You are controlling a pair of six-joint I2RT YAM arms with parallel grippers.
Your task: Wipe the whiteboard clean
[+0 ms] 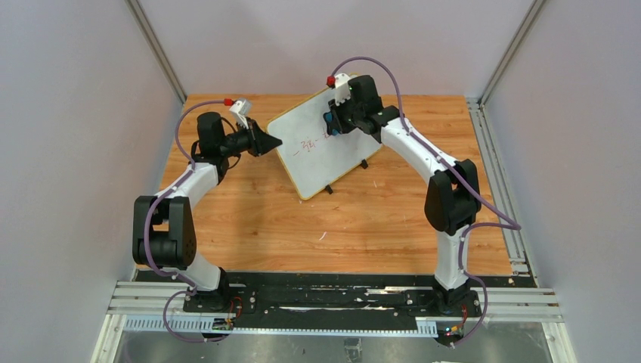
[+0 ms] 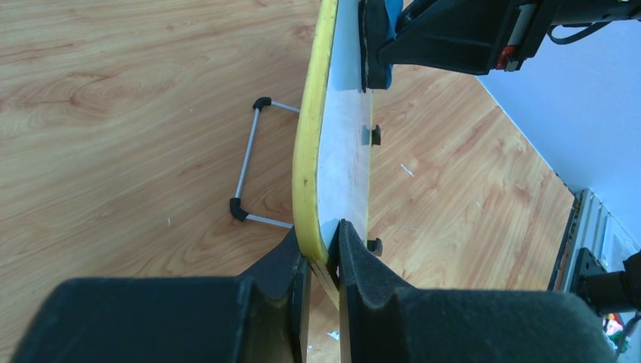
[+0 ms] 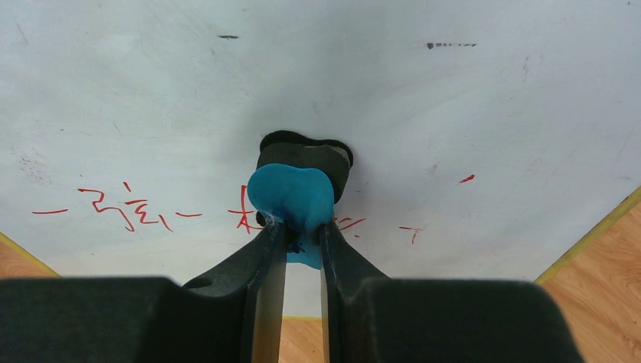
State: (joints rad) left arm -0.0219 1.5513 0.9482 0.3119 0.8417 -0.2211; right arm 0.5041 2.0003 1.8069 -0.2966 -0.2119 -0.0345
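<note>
The whiteboard [image 1: 321,147], white with a yellow frame and red handwriting, stands tilted on the wooden table. My left gripper [image 1: 274,141] is shut on its left yellow edge [image 2: 306,166], one finger on each face. My right gripper [image 1: 332,121] is shut on a blue eraser [image 3: 291,198] with a black pad, pressed against the board face [image 3: 453,113] on the red writing [image 3: 121,210]. The eraser also shows in the left wrist view [image 2: 376,41], against the board.
The board's wire stand [image 2: 249,159] with black feet rests on the wooden table [image 1: 340,227] behind it. Grey walls close in on both sides. A metal rail [image 1: 499,174] runs along the table's right edge.
</note>
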